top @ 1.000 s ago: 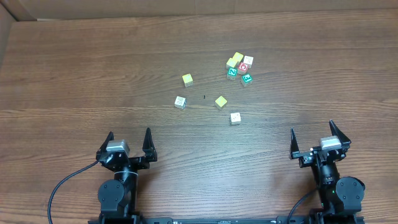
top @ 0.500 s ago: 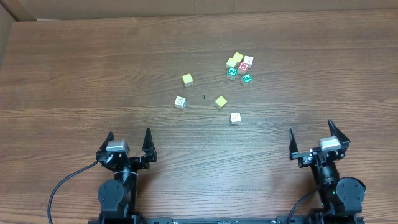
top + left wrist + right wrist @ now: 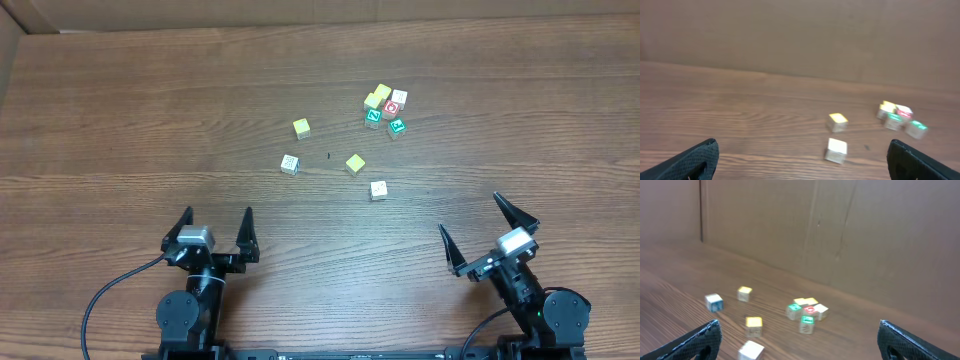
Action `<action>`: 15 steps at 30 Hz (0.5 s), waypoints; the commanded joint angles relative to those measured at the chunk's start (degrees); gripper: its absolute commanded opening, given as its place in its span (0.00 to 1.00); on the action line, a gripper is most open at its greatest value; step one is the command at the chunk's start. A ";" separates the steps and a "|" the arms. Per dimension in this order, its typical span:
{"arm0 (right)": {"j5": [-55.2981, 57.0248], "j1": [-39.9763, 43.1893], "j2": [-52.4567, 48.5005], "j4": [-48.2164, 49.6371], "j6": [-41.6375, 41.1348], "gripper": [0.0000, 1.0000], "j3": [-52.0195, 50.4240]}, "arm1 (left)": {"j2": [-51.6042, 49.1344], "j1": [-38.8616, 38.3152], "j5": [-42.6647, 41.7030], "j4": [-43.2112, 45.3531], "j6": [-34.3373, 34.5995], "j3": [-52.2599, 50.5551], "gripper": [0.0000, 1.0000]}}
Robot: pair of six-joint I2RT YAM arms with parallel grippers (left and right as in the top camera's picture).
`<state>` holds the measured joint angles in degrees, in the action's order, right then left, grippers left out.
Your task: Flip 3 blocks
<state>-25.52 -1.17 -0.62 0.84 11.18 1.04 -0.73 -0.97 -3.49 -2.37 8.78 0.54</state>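
Observation:
Three loose blocks lie mid-table: a whitish one with a grey pattern (image 3: 290, 164) (image 3: 836, 150) that shows a teal side (image 3: 714, 301), a yellow-topped cream one (image 3: 355, 163) (image 3: 754, 325), and a cream one with faint print (image 3: 379, 189) (image 3: 751, 350). My left gripper (image 3: 216, 218) (image 3: 802, 146) stands open near the front edge, well short of the whitish block. Turned toward the blocks, my right gripper (image 3: 470, 215) (image 3: 797, 330) is open at the front right. Neither has anything between its fingers.
Another yellow cube (image 3: 301, 127) (image 3: 838, 121) (image 3: 744, 293) sits behind the whitish block. A tight cluster of cubes (image 3: 385, 106) (image 3: 897, 116) (image 3: 807, 310) with green and red faces lies further back right. Cardboard walls (image 3: 840, 225) border the far side of the table.
My right gripper has swung to the left and now points diagonally at the blocks. My left gripper has shifted slightly right. The blocks have not moved.

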 commanded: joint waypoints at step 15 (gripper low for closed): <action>2.14 0.17 -4.04 -7.15 -23.65 1.00 14.12 | -8.90 0.55 -6.67 -18.82 2.56 43.25 1.00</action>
<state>-24.34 -1.17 -2.44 -5.54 -9.47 8.60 -5.21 -0.97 -9.26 -18.98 10.57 36.05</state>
